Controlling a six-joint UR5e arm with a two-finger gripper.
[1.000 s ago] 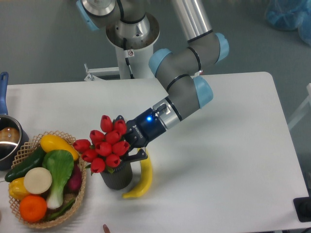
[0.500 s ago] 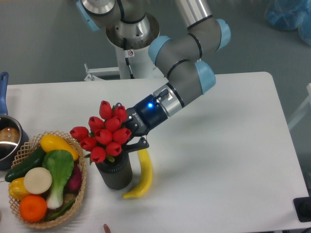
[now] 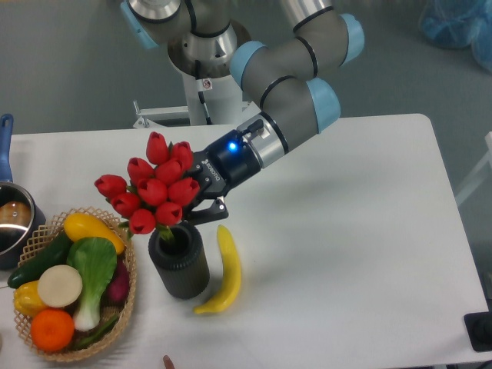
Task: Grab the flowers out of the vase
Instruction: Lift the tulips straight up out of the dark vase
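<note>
**Fixed camera: tulips held above the vase mouth**

Fixed camera looks down on a white table [image 3: 346,231] where the arm [image 3: 288,92] reaches from 12 o'clock toward the left half of the surface. Its gripper [image 3: 201,206] is clenched on the flowers [image 3: 150,192], the dark fingers [image 3: 209,217] pressed in at the right side of the bunch, below the buds. A blue light glows on the wrist just behind the fingers.

Red buds fan out toward 10 o'clock from the gripper, clear of the vase [image 3: 179,260]. Green leaves and the lower end of the bunch hang at the vase's open mouth; whether the stem tips are wholly out of the hollow cannot be told from this angle. The vase stands upright, directly at 6 o'clock from the flowers.

A banana [image 3: 226,270] lies just beside the vase at its 3 o'clock, curving from near the gripper's fingers down toward the table's front edge. At 9 o'clock from the vase sits a wicker basket [image 3: 123,307], just beside it, holding a green leafy vegetable with a white stalk, a yellow squash, a dark cucumber, an orange, a pale round piece and a purple-red vegetable against the basket's right wall. A metal pot [image 3: 14,219] with a blue handle rests at the far left edge, touching or nearly touching the basket's upper rim.
</note>
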